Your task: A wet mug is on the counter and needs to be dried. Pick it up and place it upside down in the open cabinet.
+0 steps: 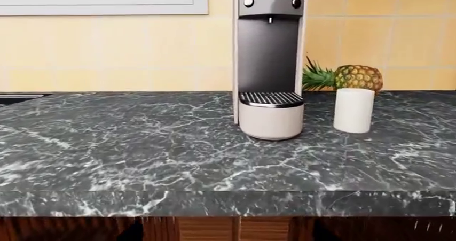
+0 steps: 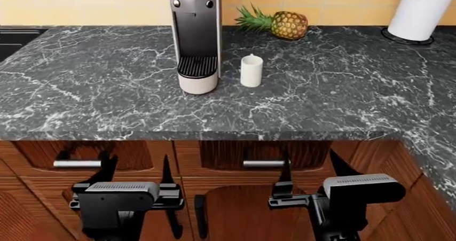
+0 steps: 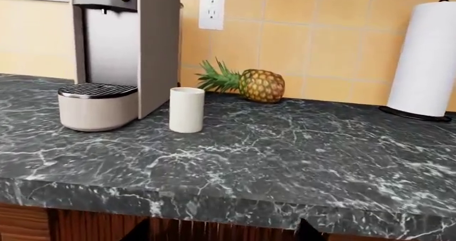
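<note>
Mug (image 2: 251, 70) upright on the surface (image 2: 107, 91), just beside the coffee machine (image 2: 195, 32), nearer the pineapple (image 2: 279, 23). My left claw (image 2: 136, 183) and right claw (image 2: 308, 179) both hang below the surface edge, fingers apart, holding nothing.

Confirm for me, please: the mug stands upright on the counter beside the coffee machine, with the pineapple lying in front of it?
Not quite. The pineapple lies behind the mug, nearer the wall, as the head view shows. The mug does stand upright on the counter beside the coffee machine.

Matt cream mug (image 2: 251, 70) on glossy veined marble counter (image 2: 342, 96) over grained wooden cabinet fronts (image 2: 235, 209).
</note>
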Motion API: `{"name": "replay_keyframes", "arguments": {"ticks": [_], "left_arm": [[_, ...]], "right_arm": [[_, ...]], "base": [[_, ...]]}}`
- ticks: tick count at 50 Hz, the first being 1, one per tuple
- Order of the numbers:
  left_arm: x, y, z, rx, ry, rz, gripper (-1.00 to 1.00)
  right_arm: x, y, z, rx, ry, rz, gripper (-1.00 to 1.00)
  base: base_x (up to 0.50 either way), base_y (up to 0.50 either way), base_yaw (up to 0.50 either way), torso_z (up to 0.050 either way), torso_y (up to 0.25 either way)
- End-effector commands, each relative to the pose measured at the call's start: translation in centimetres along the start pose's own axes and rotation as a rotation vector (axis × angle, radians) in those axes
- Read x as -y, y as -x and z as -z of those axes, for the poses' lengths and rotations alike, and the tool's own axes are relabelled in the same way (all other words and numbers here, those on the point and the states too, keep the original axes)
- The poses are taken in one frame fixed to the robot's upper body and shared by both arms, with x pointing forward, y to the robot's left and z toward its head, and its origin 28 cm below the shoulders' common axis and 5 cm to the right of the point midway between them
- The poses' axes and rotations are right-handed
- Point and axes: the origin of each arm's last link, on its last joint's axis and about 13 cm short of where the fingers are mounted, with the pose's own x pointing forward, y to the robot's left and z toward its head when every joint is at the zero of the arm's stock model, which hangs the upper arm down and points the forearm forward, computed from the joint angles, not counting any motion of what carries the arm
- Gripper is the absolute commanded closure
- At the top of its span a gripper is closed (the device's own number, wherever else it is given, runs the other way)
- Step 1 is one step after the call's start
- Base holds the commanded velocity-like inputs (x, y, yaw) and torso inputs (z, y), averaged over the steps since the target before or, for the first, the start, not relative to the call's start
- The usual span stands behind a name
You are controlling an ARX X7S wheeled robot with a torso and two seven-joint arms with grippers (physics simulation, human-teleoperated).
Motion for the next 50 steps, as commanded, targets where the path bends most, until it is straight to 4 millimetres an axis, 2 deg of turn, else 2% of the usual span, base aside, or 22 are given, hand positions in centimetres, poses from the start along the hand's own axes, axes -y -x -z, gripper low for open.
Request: {"name": "replay_keyframes", "arguments": {"ticks": [1, 25, 38, 50], "left_arm": [[-0.05, 0.15, -0.27, 0.01, 0.0, -0.009, -1.0], [-0.14, 0.29, -0.38, 0.033, 0.0, -0.026, -1.0], [-0.21, 0.4, -0.5, 0.052, 0.005, -0.044, -1.0], [-0.19, 0.51, -0.69, 0.059, 0.003, -0.041, -1.0]], "right_arm": [[0.02, 0.05, -0.16, 0.002, 0.001, 0.003, -1.0], [0.17, 0.33, -0.35, 0.026, -0.016, 0.02, -1.0], [0.18, 0.54, -0.61, 0.042, -0.033, 0.02, -1.0], [0.13, 0.6, -0.56, 0.03, -0.034, -0.014, -1.0]], "base": [[0.5, 0.04, 0.0, 0.05, 0.0], [0.5, 0.04, 0.0, 0.05, 0.0], [0.05, -0.02, 0.0, 0.0, 0.0], [0.4, 0.0, 0.0, 0.0, 0.0]]}}
